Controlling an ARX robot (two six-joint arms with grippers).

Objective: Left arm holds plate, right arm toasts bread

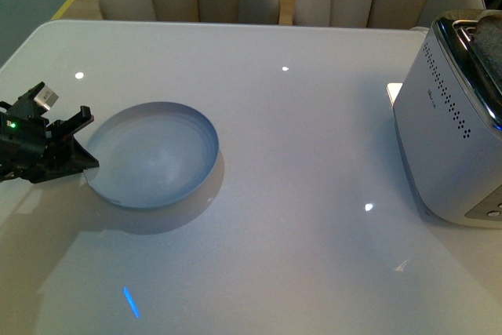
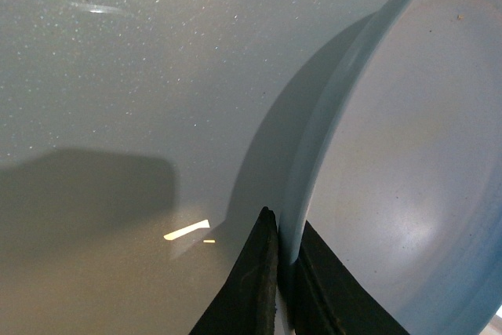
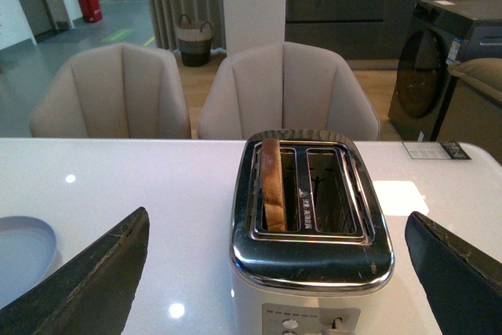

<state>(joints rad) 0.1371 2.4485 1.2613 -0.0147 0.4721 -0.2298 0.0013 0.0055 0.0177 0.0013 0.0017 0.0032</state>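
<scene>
One plate (image 1: pixel 154 156) sits on the white counter (image 1: pixel 298 154), and my left gripper (image 1: pixel 78 143) has its jaws closed on the rim at the plate's left edge; the left wrist view shows both black fingers (image 2: pixel 249 288) pinching the thin blue-grey wall between them. The plate (image 2: pixel 408 170) holds nothing. One slice of bread (image 3: pixel 273 184) stands upright in one of the two slots of the single toaster (image 3: pixel 311 217), at the counter's right side, well apart from the plate. My right gripper (image 3: pixel 274 272) hangs spread wide, clamping nothing, just in front of the toaster. Two pale chairs (image 3: pixel 196 92) stand behind the counter.
</scene>
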